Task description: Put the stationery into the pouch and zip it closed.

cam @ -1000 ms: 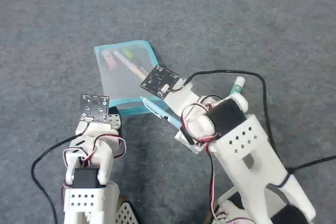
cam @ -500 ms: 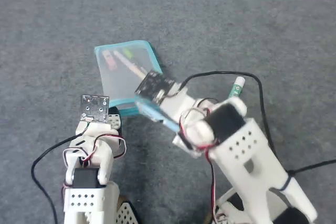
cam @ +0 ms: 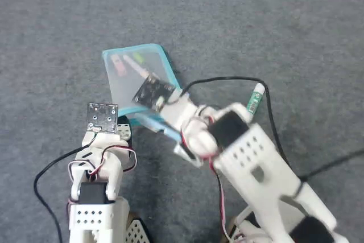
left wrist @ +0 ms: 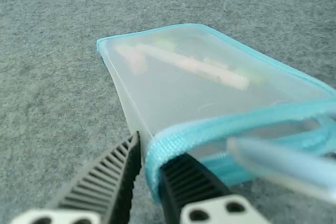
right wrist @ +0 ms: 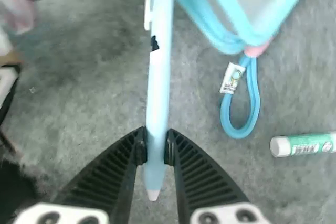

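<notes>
The work surface is a grey mat (cam: 296,38) that carries both arms and all task items.

The right arm (cam: 256,163) extends from the near right corner toward the centre of the mat. The left arm (cam: 96,192) stands at the near left.

The pouch (cam: 133,81) lies ahead of both arms, its far end on the mat and its near edge held up off it. It is translucent with turquoise trim. Its zip edge faces the arms and stands open (left wrist: 210,93).

The left gripper (left wrist: 149,153) is clamped on the turquoise zip edge at the near corner of the pouch, with one finger on each side of the trim.

The right gripper (right wrist: 155,137) is closed around a light-blue pen (right wrist: 159,51), gripping it close to one end. The rest of the pen (cam: 156,124) projects toward the open edge of the pouch. Whether its far end is inside the opening cannot be determined.

A white-and-green tube (cam: 254,99) lies on the mat beside the right arm, well apart from the pouch.

A turquoise loop strap (right wrist: 239,114) with a small tag hangs from a pouch corner and rests on the mat.

Several pieces of stationery (cam: 128,64), pink, green and cream, lie inside the pouch near its far end.
</notes>
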Motion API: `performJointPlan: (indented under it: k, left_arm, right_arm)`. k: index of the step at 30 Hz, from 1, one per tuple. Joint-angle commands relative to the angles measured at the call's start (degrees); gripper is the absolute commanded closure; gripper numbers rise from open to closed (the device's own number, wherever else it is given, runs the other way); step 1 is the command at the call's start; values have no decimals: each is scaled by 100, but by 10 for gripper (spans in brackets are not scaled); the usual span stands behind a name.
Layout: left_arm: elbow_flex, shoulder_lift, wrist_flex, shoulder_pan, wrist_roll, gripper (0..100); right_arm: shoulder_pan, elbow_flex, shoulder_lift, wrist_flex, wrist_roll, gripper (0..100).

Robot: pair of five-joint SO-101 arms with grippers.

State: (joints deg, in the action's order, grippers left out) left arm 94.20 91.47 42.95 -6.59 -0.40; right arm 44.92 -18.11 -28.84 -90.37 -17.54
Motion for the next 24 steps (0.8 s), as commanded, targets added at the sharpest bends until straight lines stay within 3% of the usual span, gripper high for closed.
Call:
performJointPlan:
  k: [1, 14, 18, 24]
  left_arm:
    - [-198, 105, -176, -18, -53, 988]
    - [-127, 105, -193, 360, -62, 988]
    - [-127, 105, -185, 325, -62, 988]
    - [-127, 105, -185, 316, -70, 988]
  right_arm:
    - [-505, 677, 725, 400, 396, 991]
    - [-505, 3490, 3468, 681, 1714, 990]
    - [-171, 3815, 3837, 822, 1618, 981]
    - [127, 3815, 3829, 971, 1433, 791]
